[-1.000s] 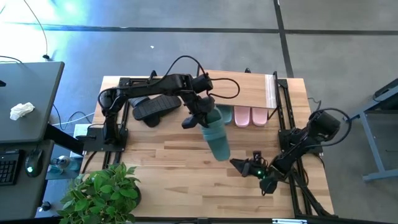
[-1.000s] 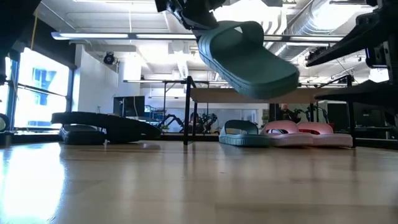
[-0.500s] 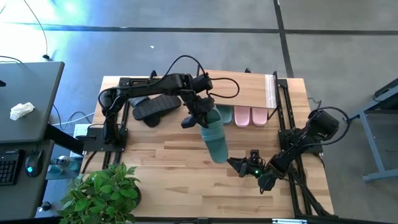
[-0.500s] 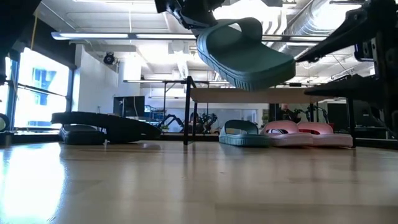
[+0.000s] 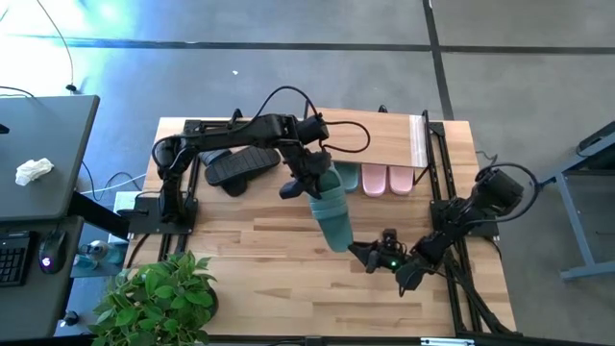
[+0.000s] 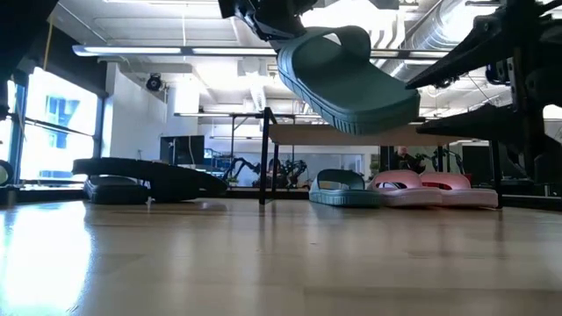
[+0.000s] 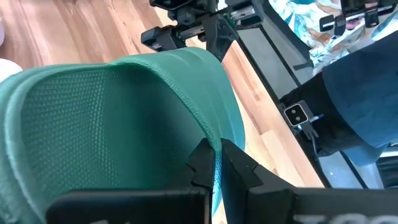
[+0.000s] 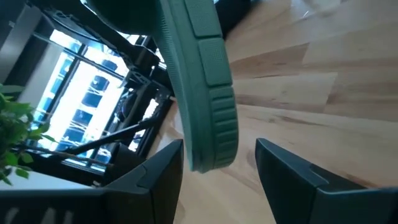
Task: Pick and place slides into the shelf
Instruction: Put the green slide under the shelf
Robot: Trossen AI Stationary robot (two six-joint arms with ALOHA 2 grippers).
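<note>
While the left gripper [image 5: 306,180] stays clamped tight on the strap of a dark green slide [image 5: 332,216], that sandal hangs tilted in the air above the worktop [image 5: 259,259], heel end lowest. Right gripper [image 5: 363,256] sits just beside the heel, fingers half open, holding nothing. Under the shelf [image 5: 384,139] lie the other green slide [image 6: 342,190] and the pink pair [image 5: 381,180], side by side. Black pair [image 5: 238,165] rests on the worktop, left of the shelf.
</note>
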